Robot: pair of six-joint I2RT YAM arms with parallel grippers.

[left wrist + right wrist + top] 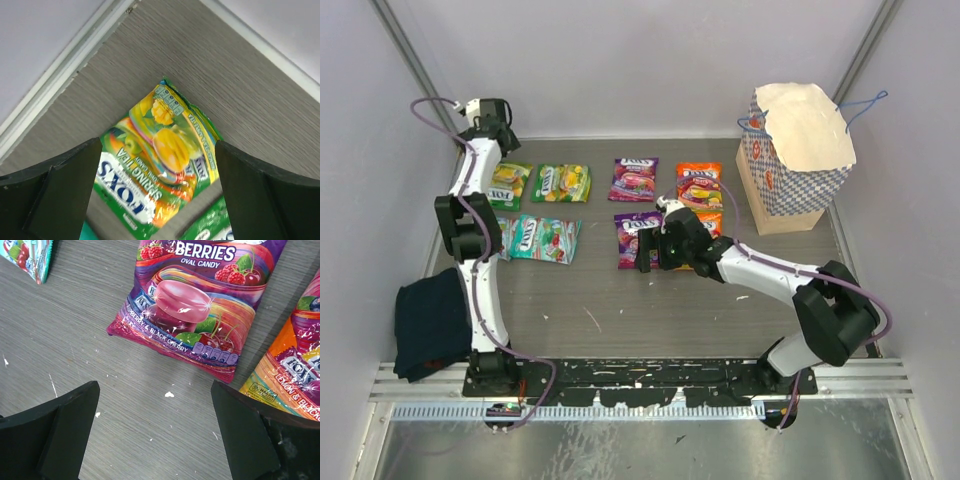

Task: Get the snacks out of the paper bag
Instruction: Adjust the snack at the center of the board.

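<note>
Several snacks lie flat on the table in two rows: two green packets [508, 185] [563, 183], two purple ones [634, 179] [638, 238], a teal one [545, 239] and two orange ones [699, 185]. The checkered paper bag [790, 165] stands upright at the back right, its mouth open. My left gripper [503, 140] is open and empty above the far-left green packet [160, 165]. My right gripper [646, 255] is open and empty, low over the table at the near edge of the front purple packet [200, 300].
A dark blue cloth [432, 325] lies at the near left by the left arm's base. One orange packet [295, 375] lies partly under my right arm. A second green packet [215, 227] sits beside the first. Walls close in on the left, back and right.
</note>
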